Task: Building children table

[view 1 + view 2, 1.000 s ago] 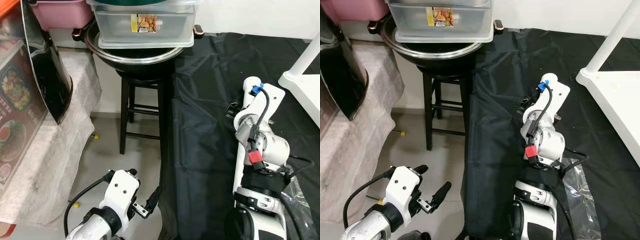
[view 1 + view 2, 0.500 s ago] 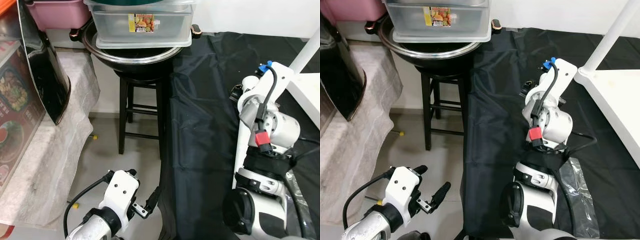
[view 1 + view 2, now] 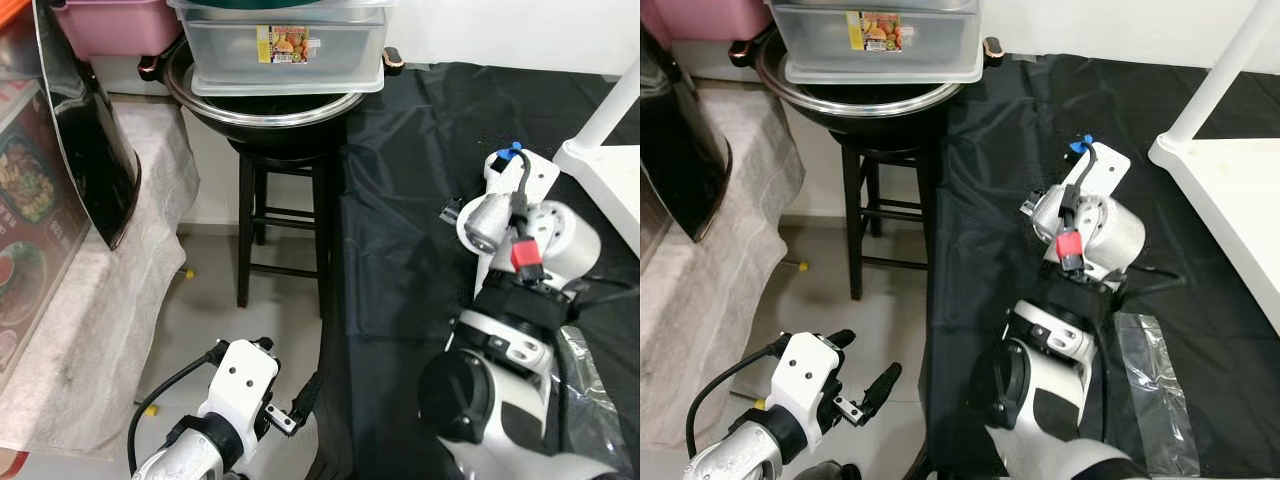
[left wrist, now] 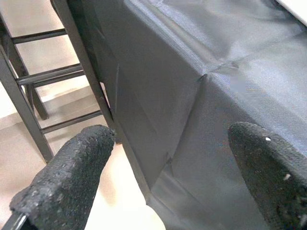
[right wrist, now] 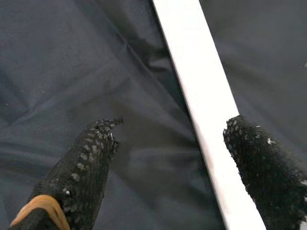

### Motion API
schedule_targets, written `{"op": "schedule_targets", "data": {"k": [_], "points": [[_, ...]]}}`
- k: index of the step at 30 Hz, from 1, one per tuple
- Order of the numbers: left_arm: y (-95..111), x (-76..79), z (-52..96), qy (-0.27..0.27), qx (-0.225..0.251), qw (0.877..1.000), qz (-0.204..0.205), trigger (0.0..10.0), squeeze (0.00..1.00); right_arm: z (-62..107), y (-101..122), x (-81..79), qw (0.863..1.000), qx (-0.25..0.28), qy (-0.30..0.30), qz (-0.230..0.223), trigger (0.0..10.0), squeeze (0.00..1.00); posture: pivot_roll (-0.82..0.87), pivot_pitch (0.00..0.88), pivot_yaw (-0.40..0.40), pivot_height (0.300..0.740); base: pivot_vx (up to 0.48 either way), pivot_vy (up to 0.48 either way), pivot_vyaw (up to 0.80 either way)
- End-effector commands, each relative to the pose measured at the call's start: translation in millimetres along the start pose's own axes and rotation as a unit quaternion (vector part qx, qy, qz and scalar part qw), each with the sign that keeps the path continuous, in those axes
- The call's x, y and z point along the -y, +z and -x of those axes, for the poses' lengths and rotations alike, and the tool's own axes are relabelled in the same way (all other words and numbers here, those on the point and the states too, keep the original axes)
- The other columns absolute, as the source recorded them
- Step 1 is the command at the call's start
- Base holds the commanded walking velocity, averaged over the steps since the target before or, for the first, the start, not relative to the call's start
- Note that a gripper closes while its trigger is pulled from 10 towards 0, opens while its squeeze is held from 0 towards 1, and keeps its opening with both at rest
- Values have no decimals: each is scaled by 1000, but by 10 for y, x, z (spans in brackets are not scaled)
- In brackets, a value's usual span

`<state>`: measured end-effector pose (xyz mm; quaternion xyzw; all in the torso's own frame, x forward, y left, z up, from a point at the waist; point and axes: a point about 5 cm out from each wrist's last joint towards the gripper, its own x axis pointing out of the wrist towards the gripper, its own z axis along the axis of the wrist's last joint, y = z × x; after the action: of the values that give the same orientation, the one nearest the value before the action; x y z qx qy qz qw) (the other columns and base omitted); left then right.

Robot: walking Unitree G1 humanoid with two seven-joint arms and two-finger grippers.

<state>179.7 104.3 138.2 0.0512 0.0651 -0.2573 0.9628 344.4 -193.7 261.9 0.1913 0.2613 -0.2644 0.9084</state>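
Right wrist view showed the right gripper (image 5: 168, 158) with its two black fingers (image 5: 81, 167) spread apart over a black sheet (image 5: 72, 72), holding nothing; one long white table leg (image 5: 201, 96) lay flat on the sheet, running between the fingers and close to one of them. Head views showed the right arm (image 3: 1085, 225) raised and bent over that sheet, which covered a low worktop and hung down its side. One white table top (image 3: 1240, 210) lay at the right edge of the sheet, with one white leg (image 3: 1225, 75) standing up from its corner. One clear plastic bag (image 3: 1155, 385) lay on the sheet near the arm. The left gripper (image 3: 865, 385) hung low over the pale floor (image 3: 205, 300), its fingers (image 4: 67, 177) wide open and empty beside the hanging sheet. One black stool (image 3: 275, 220) carried one large black wok (image 3: 270, 110), and one clear lidded box (image 3: 290, 50) sat on the wok. The box bore one colourful food label (image 3: 284, 44), its writing too small to read. One pink tub (image 3: 120, 25) stood behind.
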Motion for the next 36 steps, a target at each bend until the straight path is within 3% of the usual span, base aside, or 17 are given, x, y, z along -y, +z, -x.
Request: {"op": "schedule_targets", "data": {"k": [1, 5, 8, 11, 12, 16, 36], "points": [[-62, 17, 9, -1, -16, 1000, 12, 10000, 0, 2, 25, 12, 1000, -7, -3, 19, 10000, 0, 87, 188, -91, 740, 0, 0, 0], [-64, 13, 5, 1, -16, 1000, 12, 10000, 0, 26, 169, 94, 999, 13, -15, 45, 10000, 0, 85, 187, -90, 740, 0, 0, 0], [-63, 11, 2, 2, -16, 1000, 11, 10000, 0, 16, 156, 121, 998, 0, -21, 63, 10000, 0, 84, 187, -89, 740, 0, 0, 0], [-65, 10, 1, 2, -17, 1000, 12, 10000, 0, 4, 121, 149, 996, -15, -27, 80, 10000, 0, 85, 188, -89, 740, 0, 0, 0], [-68, 4, -2, 4, -17, 1000, 11, 10000, 0, -38, -15, 200, 993, -64, -30, 90, 10000, 0, 84, 185, -89, 740, 0, 0, 0], [-67, 2, -4, 4, -17, 1000, 10, 10000, 0, -79, -118, 244, 991, -98, -36, 87, 10000, 0, 85, 184, -90, 740, 0, 0, 0], [-69, 7, -6, 6, -17, 1000, 10, 10000, 0, -278, -383, 449, 979, -152, -63, 120, 10000, 0, 82, 189, -92, 740, 0, 0, 0]]}}
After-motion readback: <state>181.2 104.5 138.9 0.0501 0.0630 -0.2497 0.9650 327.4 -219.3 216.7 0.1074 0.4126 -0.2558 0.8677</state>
